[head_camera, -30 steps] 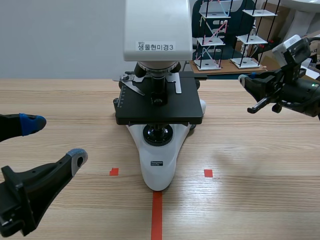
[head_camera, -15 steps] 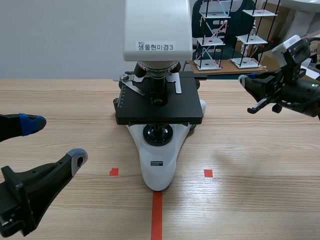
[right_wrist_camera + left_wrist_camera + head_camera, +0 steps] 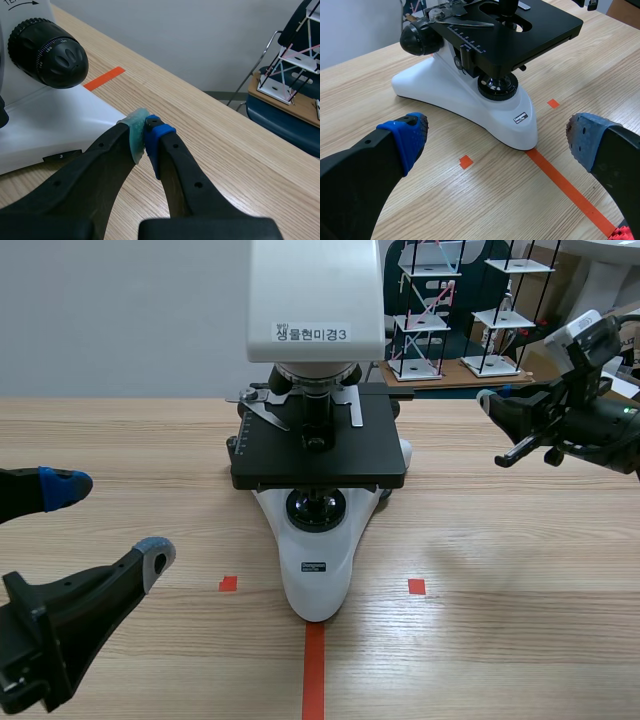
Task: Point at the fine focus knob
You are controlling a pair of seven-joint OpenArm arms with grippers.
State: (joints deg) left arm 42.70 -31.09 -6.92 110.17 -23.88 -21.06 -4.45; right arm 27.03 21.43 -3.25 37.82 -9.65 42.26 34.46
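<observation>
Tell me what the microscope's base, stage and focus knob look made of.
Base: white, glossy, with soft highlights; moulded plastic or painted metal, cannot tell.
Stage: flat matte black, likely painted metal.
Focus knob: black, satin, ribbed rim with white marks; probably plastic.
</observation>
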